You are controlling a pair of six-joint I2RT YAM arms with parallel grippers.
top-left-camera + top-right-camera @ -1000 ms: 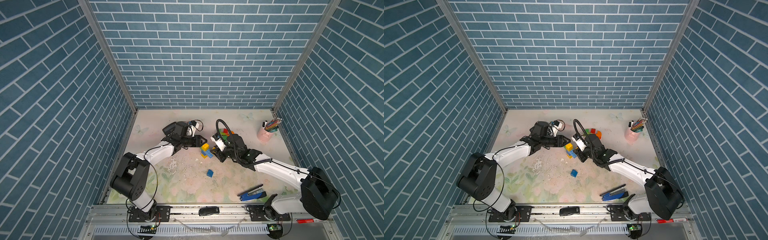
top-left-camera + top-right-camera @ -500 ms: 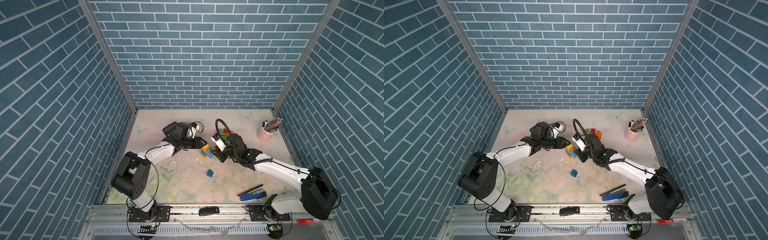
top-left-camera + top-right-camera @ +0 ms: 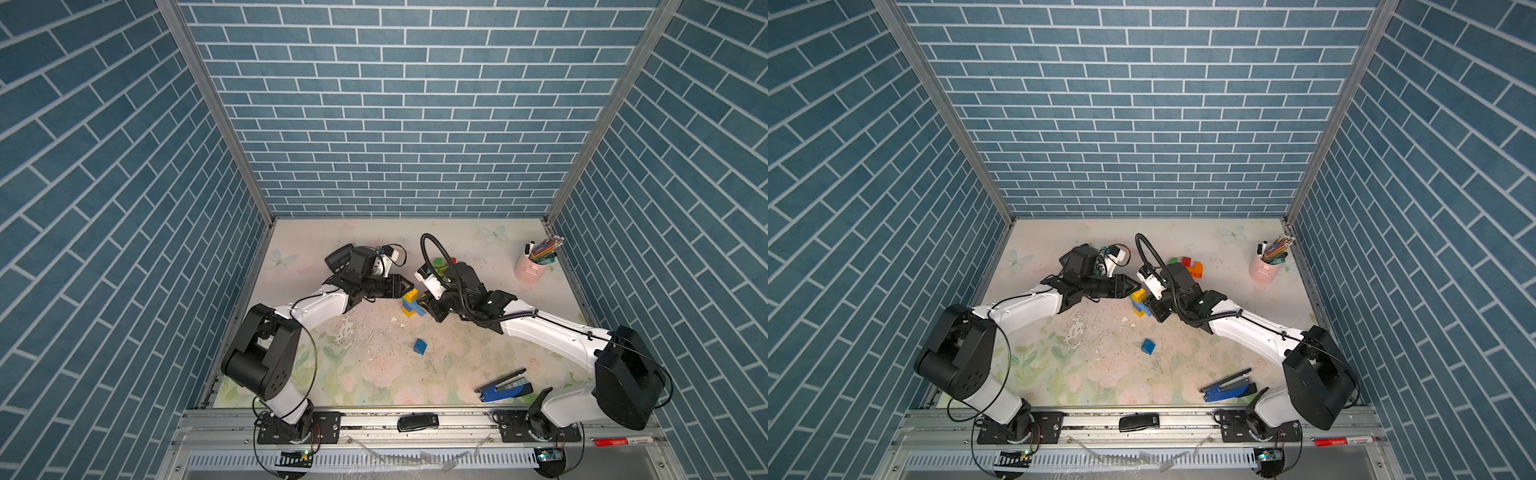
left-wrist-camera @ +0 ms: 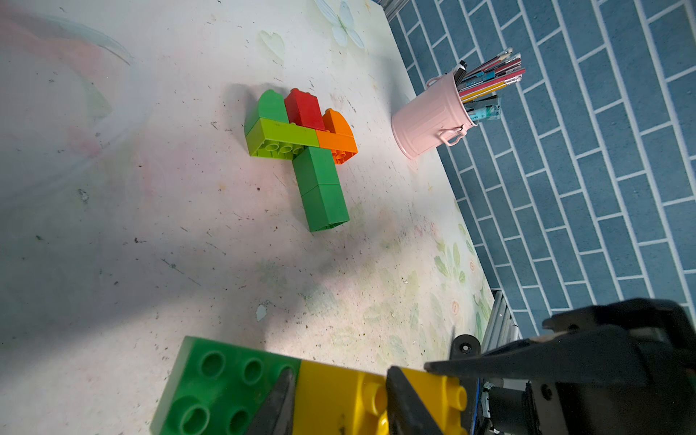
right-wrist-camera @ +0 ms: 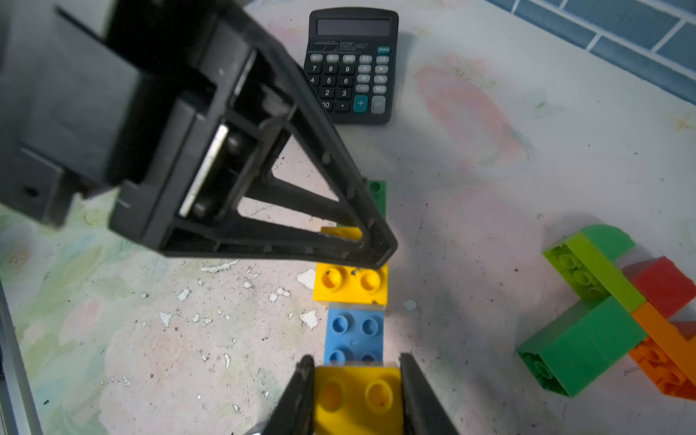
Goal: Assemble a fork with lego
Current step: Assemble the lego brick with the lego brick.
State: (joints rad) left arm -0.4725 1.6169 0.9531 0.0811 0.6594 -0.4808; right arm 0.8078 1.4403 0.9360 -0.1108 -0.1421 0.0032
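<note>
- Lego row (image 5: pixel 354 327), green, yellow, yellow, blue, yellow end to end, sits mid-table between both arms. Resting or just lifted, I cannot tell.
- Right gripper (image 5: pixel 357 374): fingers clamped on the yellow end brick (image 5: pixel 357 405). Left gripper (image 4: pixel 339 378): fingers pinch the yellow brick (image 4: pixel 335 403) next to the green end.
- I read the two-ended hold as bracing: one side anchors while the other presses the joints home. Probably a fork handle in progress.
- Fork-shaped cluster (image 4: pixel 301 150) (green, red and orange prongs, lime crossbar, green stem) lies flat nearby, apart from the row and out of the arms' way.
- Loose blue brick (image 3: pixel 420 346) sits alone toward the front.
- Table (image 3: pixel 374 374): pale floral sheet, scuffed, with white flakes near the row.
- Calculator (image 5: pixel 354 64), pink pen cup (image 3: pixel 530 270) and blue stapler (image 3: pixel 503 388) sit round the edges. Blue brick-pattern walls (image 3: pixel 395 104) close three sides.
</note>
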